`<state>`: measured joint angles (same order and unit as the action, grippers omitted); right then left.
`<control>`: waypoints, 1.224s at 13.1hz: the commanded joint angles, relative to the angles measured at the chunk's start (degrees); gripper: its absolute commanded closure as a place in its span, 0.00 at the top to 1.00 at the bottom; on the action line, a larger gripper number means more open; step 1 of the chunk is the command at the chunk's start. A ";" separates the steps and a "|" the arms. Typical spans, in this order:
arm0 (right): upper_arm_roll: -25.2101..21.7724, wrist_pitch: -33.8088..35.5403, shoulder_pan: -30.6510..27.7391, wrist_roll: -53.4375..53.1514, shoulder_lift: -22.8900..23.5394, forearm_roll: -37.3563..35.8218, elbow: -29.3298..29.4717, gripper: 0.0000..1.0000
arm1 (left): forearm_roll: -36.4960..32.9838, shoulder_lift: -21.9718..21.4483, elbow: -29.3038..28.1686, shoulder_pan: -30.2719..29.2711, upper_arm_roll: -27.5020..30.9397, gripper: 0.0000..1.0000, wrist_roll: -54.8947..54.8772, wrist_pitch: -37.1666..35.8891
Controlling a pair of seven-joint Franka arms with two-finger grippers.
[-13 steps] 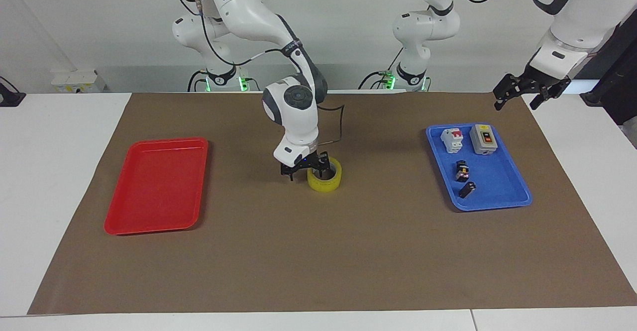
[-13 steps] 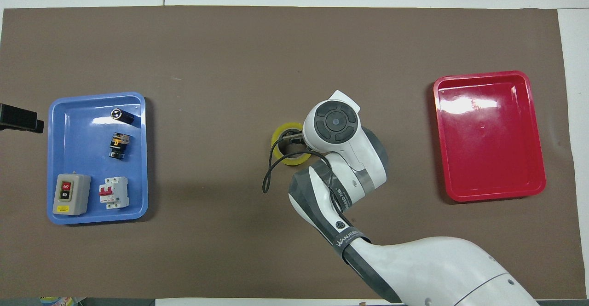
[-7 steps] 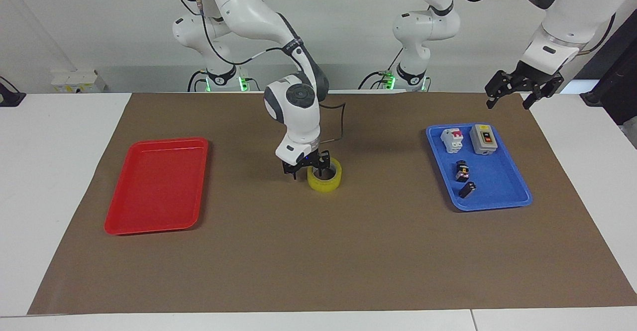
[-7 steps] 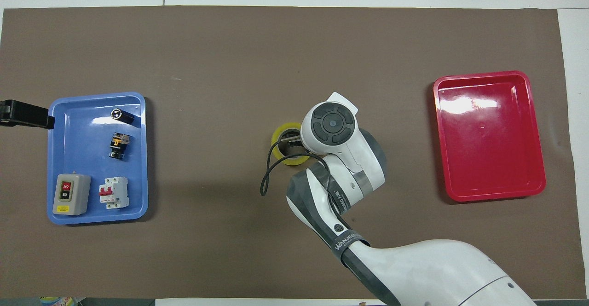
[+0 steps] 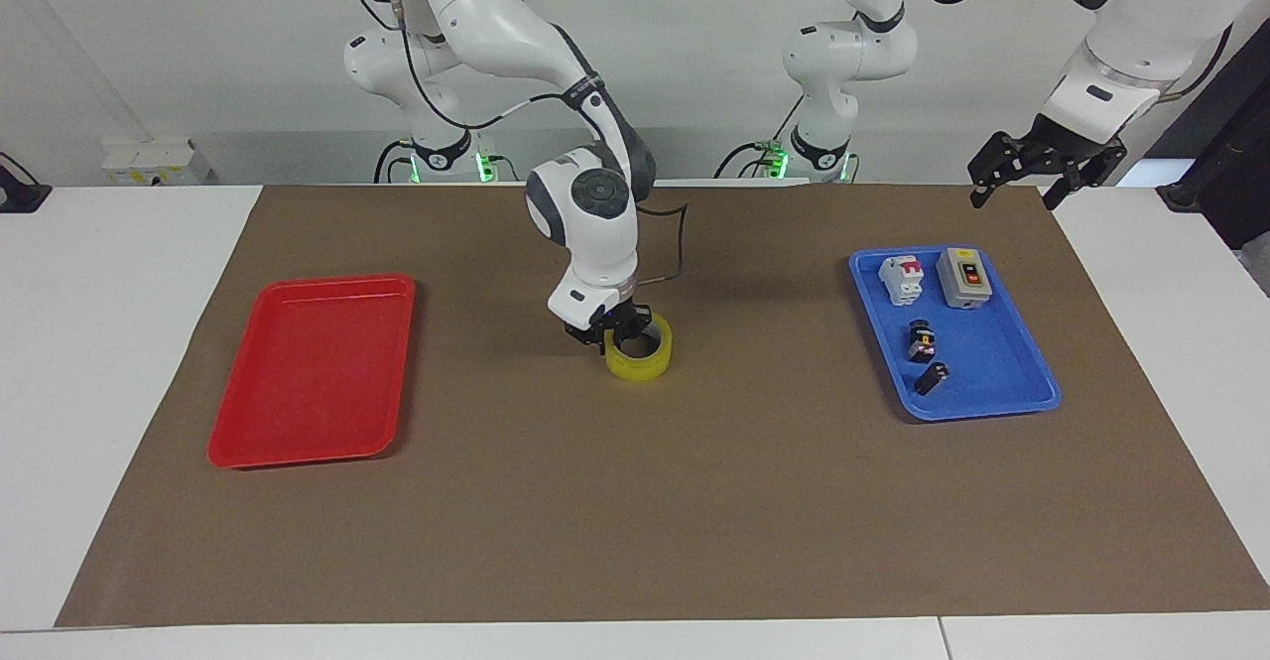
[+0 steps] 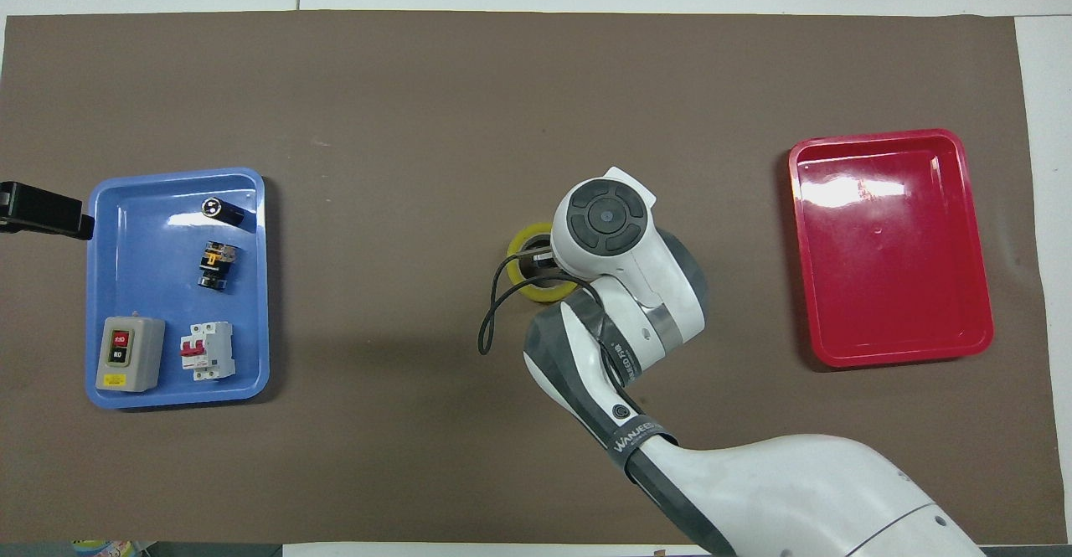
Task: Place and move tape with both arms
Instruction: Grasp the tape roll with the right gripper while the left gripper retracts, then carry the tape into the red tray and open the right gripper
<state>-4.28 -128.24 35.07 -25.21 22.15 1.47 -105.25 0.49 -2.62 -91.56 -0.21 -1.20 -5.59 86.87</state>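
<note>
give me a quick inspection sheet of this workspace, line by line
surface: brown mat over a white table.
job's things: yellow tape mid-mat, between the two trays; red tray holds nothing.
clutter: blue tray holds a grey switch box, a white and red breaker and two small dark parts.
grippers: right pincer at the tape, fingers gripping its wall; left pincer open in the air, off the mat's corner near the blue tray.
cables: black cable loops from the right wrist beside the tape.
surroundings: white wall; both arm bases lit green.
</note>
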 commanded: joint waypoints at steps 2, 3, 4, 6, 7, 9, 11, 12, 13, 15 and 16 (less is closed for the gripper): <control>0.41 8.15 -12.70 14.42 -8.07 -0.15 0.49 0.00 | -0.75 0.87 1.65 0.64 0.24 1.00 -0.03 -0.74; 0.32 10.53 -16.49 21.62 -9.48 -0.15 0.40 0.00 | -0.75 0.69 1.22 0.56 0.23 1.00 0.05 -0.57; 0.23 12.12 -19.92 27.34 -10.45 -0.15 0.14 0.00 | -0.75 0.69 1.21 0.64 0.23 1.00 0.05 -0.39; 0.32 12.49 -28.44 38.24 -10.64 -0.07 -0.56 0.00 | -0.75 0.25 0.43 0.65 0.23 1.00 0.05 -0.74; 0.32 11.70 -32.39 44.48 -10.81 -0.06 -2.05 0.00 | -0.75 0.08 0.16 0.56 0.23 1.00 0.14 -0.74; 0.32 7.85 -37.86 51.63 -11.86 -0.06 -5.91 0.00 | -0.75 0.07 0.16 0.21 0.32 1.00 0.23 -0.74; 0.23 1.01 -41.73 57.87 -13.09 -0.06 -11.52 0.00 | -0.75 0.07 0.16 0.03 0.32 1.00 0.23 -0.74; 0.23 -2.42 -43.58 59.99 -13.27 -0.06 -14.34 0.00 | -0.75 0.07 0.16 -0.06 0.32 1.00 0.23 -0.83; 0.23 -4.37 -45.25 61.58 -13.27 -0.06 -15.93 0.00 | -0.75 0.07 0.16 -0.06 0.32 1.00 0.23 -0.74; 0.23 -4.92 -47.11 62.03 -12.31 -0.06 -16.74 0.00 | -0.75 0.07 0.16 -0.06 0.32 1.00 0.23 -0.74; 0.23 -4.83 -46.85 61.60 -12.22 -0.06 -17.35 0.00 | -0.75 0.07 0.16 -0.06 0.32 1.00 0.23 -0.83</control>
<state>-5.04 -132.27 -11.12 35.83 11.72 1.18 -120.44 0.47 -2.40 -91.32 -0.33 -1.03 -5.60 86.87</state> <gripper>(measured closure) 0.789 0.000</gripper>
